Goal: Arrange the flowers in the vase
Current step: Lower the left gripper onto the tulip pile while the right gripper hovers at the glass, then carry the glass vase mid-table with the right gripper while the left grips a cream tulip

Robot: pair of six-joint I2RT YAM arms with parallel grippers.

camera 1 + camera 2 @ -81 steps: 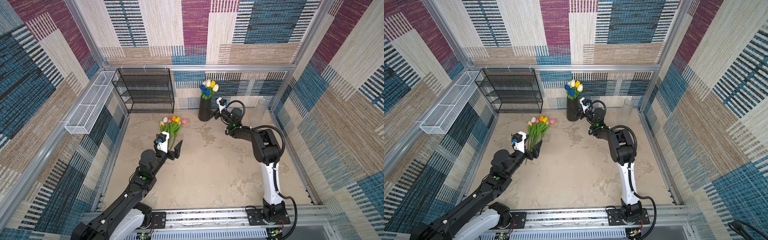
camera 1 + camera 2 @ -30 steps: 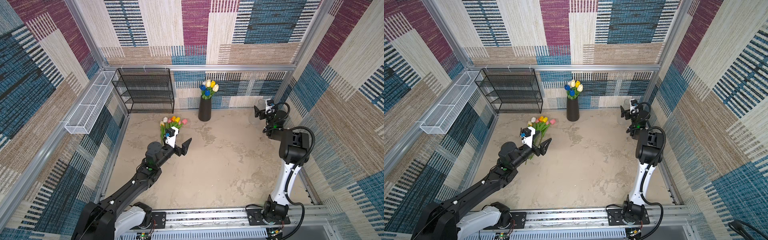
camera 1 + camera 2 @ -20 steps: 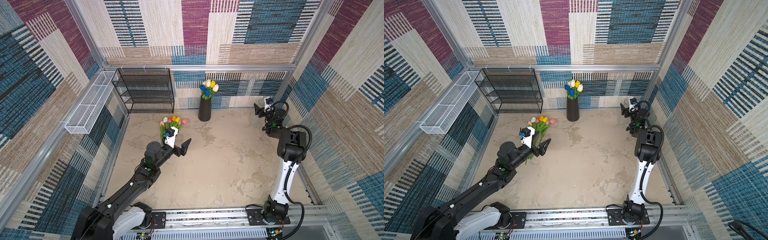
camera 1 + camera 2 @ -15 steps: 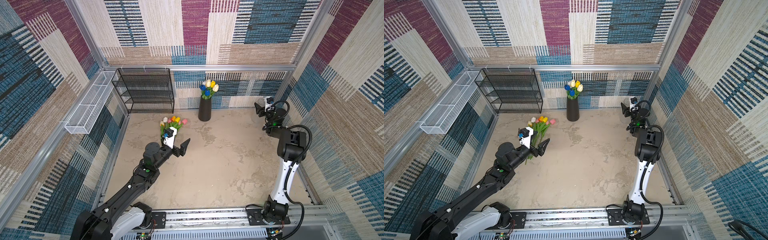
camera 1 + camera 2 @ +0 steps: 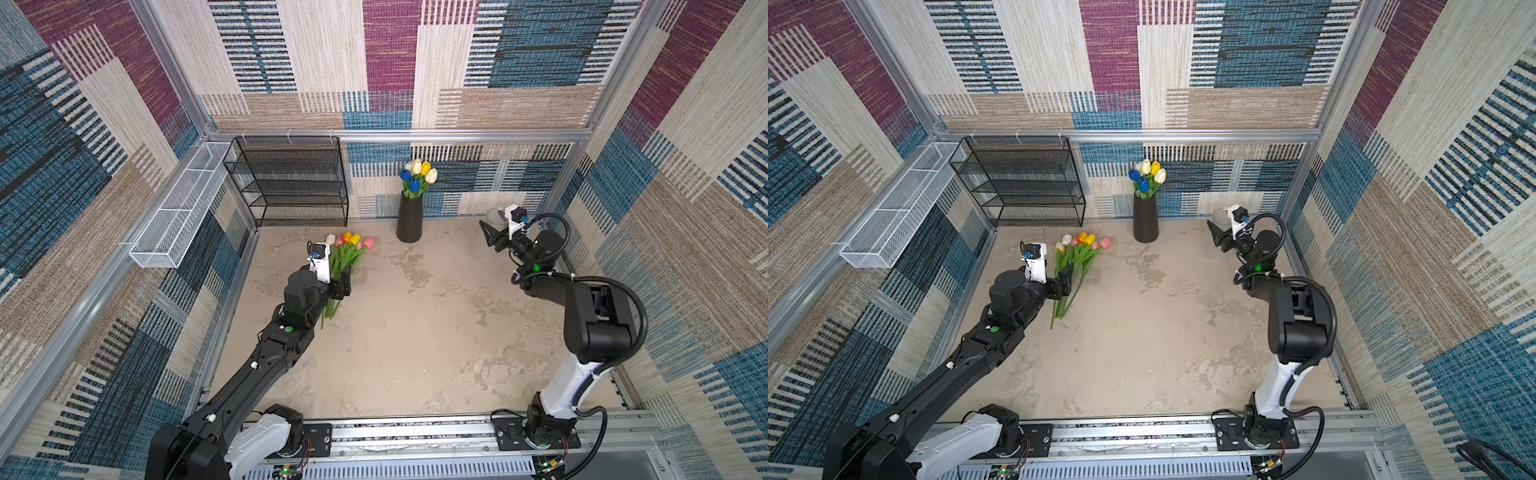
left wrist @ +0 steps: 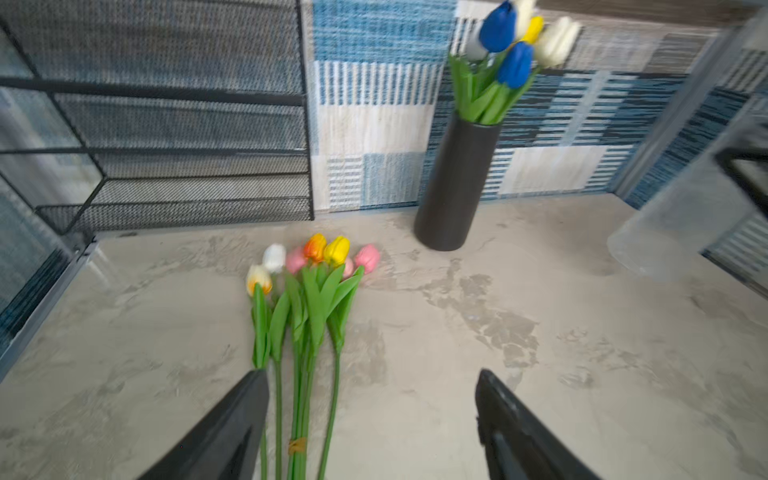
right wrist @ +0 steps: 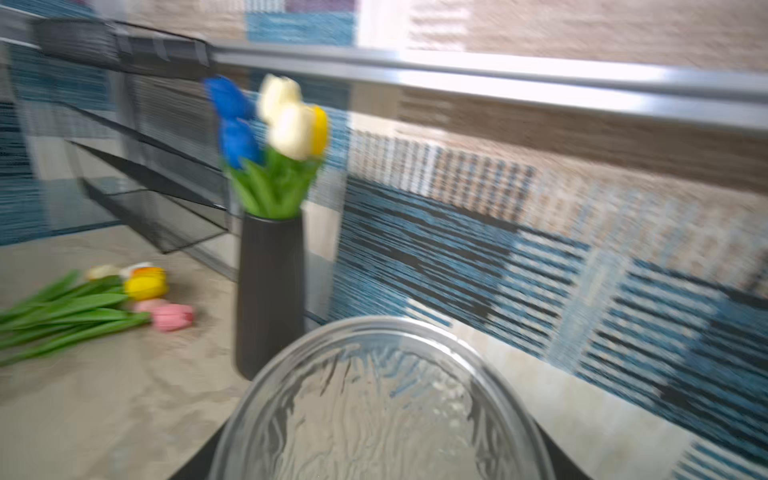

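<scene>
My left gripper [image 6: 370,376] hangs spread wide and empty well above the table, short of the loose tulips [image 6: 309,316]. They lie flat on the table [image 5: 415,332], heads toward the back wall, stems gathered by a small tie [image 6: 297,445]. I hold the jaws that far apart because the bundle fans out. I want every stem inside the gap before I close, and right now they run nearer one finger than the other, so I judge a small sideways correction is due first. Low on the stems seems the sensible place to take them: the heads and leaves go unsqueezed, and the cut ends can lead into an opening. The black vase [image 5: 409,222] stands upright against the back wall, just beyond the lying heads, and already carries blue, white and yellow tulips [image 5: 417,176], packed close at the mouth. That, I think, is why my right gripper [image 5: 489,237] is off near the back right corner with a clear glass vase [image 7: 382,399] between its fingers — a second, wider mouth for the rest. The jaws flank the glass on both sides; they have closed on it and hold it.
</scene>
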